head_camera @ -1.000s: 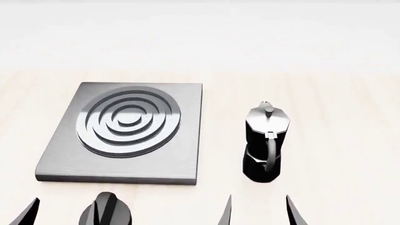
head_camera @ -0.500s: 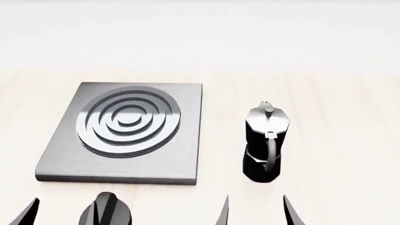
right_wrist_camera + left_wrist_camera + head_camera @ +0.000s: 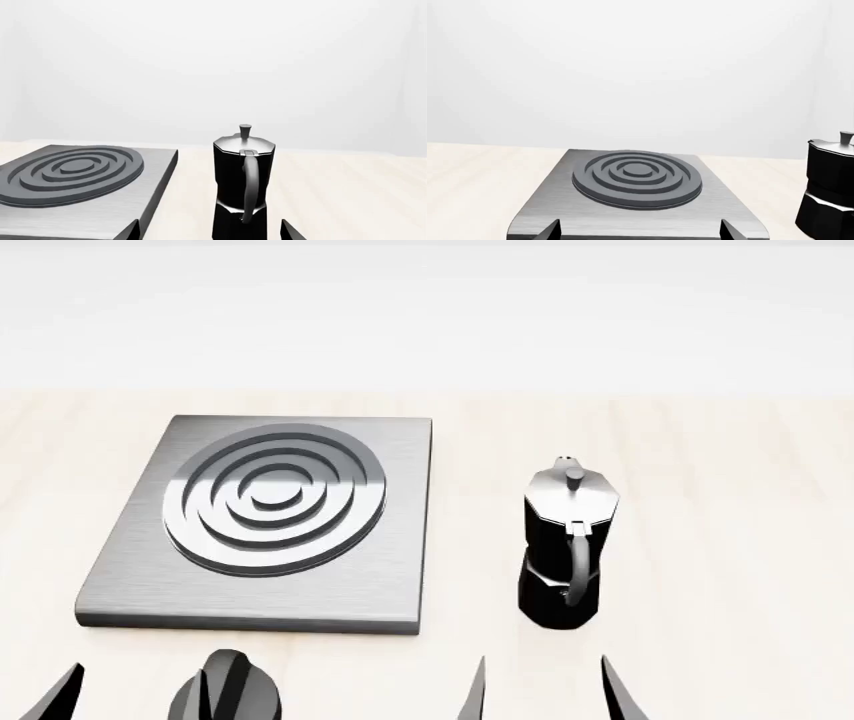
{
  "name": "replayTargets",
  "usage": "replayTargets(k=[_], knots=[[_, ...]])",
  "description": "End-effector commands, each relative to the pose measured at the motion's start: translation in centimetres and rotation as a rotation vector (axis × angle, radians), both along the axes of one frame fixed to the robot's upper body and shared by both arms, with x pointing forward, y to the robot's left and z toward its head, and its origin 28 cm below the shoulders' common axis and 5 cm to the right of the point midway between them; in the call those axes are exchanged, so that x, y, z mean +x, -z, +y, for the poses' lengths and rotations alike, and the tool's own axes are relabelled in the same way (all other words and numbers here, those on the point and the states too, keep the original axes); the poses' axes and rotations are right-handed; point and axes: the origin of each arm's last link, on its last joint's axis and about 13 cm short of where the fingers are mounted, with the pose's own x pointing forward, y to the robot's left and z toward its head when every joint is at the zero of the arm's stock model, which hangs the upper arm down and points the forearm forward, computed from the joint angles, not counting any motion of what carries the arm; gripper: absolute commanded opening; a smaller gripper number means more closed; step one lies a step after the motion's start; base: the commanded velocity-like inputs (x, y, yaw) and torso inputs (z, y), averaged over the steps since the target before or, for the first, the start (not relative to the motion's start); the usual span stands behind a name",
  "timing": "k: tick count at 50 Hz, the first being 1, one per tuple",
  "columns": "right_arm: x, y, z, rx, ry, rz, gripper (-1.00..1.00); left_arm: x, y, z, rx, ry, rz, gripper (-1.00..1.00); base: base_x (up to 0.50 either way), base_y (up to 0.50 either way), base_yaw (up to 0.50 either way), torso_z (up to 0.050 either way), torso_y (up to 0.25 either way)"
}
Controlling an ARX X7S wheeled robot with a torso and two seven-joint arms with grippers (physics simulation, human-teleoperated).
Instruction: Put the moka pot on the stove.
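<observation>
the right tool [image 3: 541, 690], fingers apart and empty, has crept leftward along the near edge, lining up with the moka pot [image 3: 569, 540] just ahead; its approach looks under way, no grasp yet. the pot stands upright on the bench [image 3: 747, 540], beside the stove [image 3: 267, 530], not touching. the left tool [image 3: 140, 695], also apart, hangs unchanged before the stove.

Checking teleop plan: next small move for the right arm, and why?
Probably ease the right gripper forward around the moka pot. The pot stands upright on the table beside the stove, handle toward the robot, ahead of the open fingertips and untouched.
</observation>
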Motion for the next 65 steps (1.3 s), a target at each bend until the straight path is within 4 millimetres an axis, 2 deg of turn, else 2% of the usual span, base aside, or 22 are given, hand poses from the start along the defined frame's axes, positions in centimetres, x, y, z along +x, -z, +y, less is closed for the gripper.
replayTargets(k=[1, 14, 65], knots=[[-0.01, 0.14, 0.01, 0.000, 0.001, 0.006, 1.00, -0.02, 0.00, 0.01, 0.000, 0.001, 0.000, 1.00, 0.18, 0.00, 0.00, 0.000, 0.000], [-0.04, 0.00, -0.01, -0.008, 0.004, 0.001, 1.00, -0.04, 0.00, -0.02, -0.001, 0.002, -0.001, 1.00, 0.00, 0.01, 0.00, 0.000, 0.000], [-0.02, -0.03, 0.05, -0.011, 0.000, -0.001, 1.00, 0.11, 0.03, -0.04, 0.000, 0.003, 0.001, 1.00, 0.00, 0.15, 0.00, 0.000, 0.000]])
